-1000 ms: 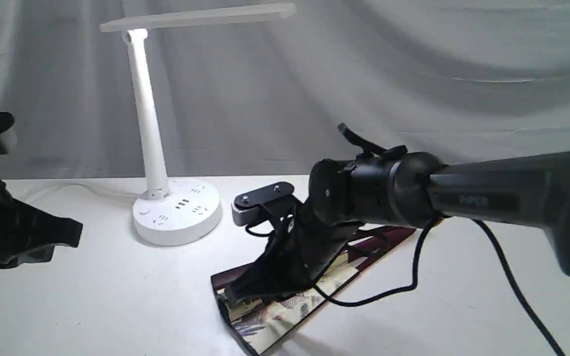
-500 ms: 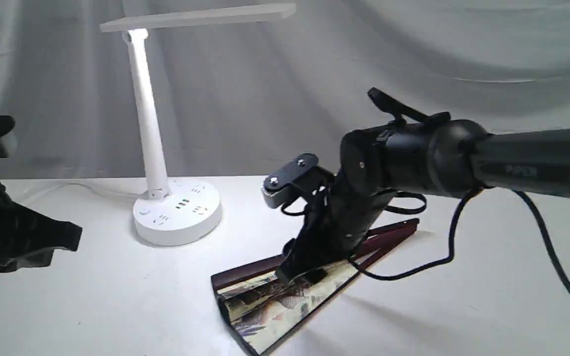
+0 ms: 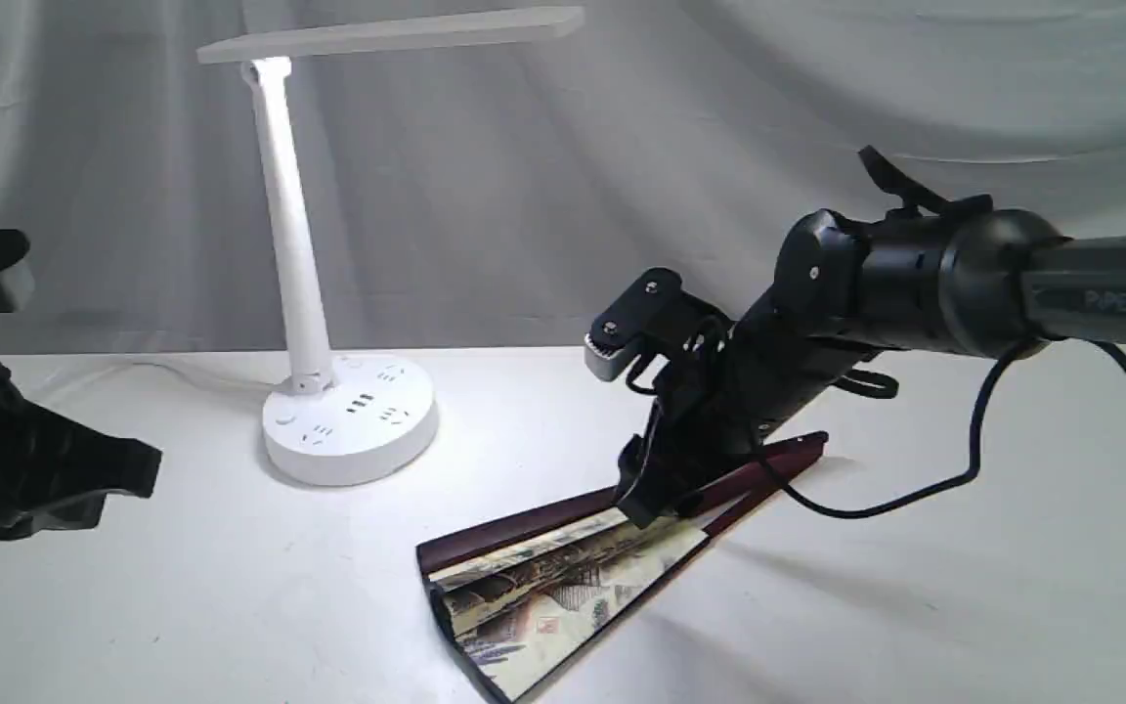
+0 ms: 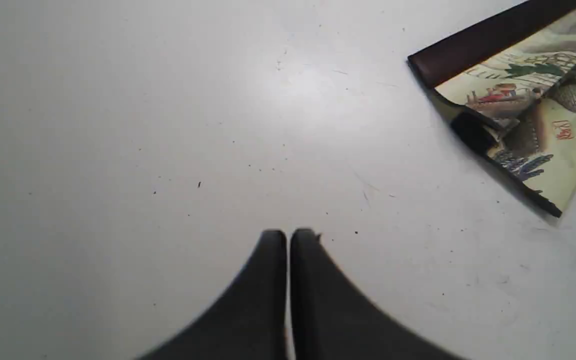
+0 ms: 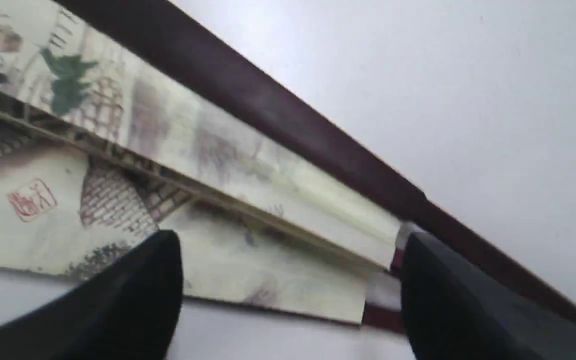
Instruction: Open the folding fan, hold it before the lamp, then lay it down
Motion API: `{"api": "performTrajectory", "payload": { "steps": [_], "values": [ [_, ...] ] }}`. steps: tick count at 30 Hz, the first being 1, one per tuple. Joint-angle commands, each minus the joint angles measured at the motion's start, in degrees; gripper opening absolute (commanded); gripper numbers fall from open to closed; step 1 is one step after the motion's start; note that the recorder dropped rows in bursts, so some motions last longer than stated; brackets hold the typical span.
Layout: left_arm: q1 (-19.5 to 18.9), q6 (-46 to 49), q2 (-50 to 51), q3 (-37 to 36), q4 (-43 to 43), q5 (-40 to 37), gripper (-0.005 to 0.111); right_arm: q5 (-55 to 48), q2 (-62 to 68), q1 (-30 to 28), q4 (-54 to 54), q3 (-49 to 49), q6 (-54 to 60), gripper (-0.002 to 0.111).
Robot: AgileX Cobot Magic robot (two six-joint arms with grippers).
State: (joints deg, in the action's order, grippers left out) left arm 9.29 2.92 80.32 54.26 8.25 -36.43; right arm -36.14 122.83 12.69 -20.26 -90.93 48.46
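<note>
The cream paper folding fan (image 3: 563,585) with maroon wooden guards is lying half-spread, lower centre of the exterior view. The black right gripper (image 3: 659,497) is hovering above it, jaws apart, empty; the black left gripper (image 4: 288,240) is closed. The paper is probably light and tearable, so a stiff guard is looking safest to grip.

R gripper (image 5: 290,240) is tilting downward w/ jaws spread wide apart; L gripper (image 4: 288,234) is hovering w/ jaws pressed tight together.

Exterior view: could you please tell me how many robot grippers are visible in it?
2. The left gripper sits at the left edge, shut, above the table. The right gripper is right of centre, open, over the folding fan lying flat. None seems hidden.
</note>
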Motion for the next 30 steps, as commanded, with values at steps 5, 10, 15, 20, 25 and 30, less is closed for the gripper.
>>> {"api": "performTrajectory", "payload": {
  "steps": [5,10,15,20,25,30],
  "values": [
    [0.3,0.2,0.0,0.7,0.5,0.3,0.0,1.9,3.0,-0.1,-5.8,0.2,13.3,0.057],
    [0.3,0.2,0.0,0.7,0.5,0.3,0.0,4.2,6.5,-0.1,-5.8,0.2,20.3,0.057],
    [0.3,0.2,0.0,0.7,0.5,0.5,0.0,7.0,7.6,1.1,-6.2,0.2,25.4,0.057],
    [0.3,0.2,0.0,0.7,0.5,0.5,0.0,10.4,7.6,2.1,-6.2,0.2,27.3,0.057],
    [0.3,0.2,0.0,0.7,0.5,0.4,0.0,10.3,7.6,2.2,-12.2,0.2,26.6,0.057],
    [0.3,0.2,0.0,0.7,0.5,0.4,0.0,7.7,7.6,2.1,-12.3,0.2,19.6,0.057]
  ]
}}
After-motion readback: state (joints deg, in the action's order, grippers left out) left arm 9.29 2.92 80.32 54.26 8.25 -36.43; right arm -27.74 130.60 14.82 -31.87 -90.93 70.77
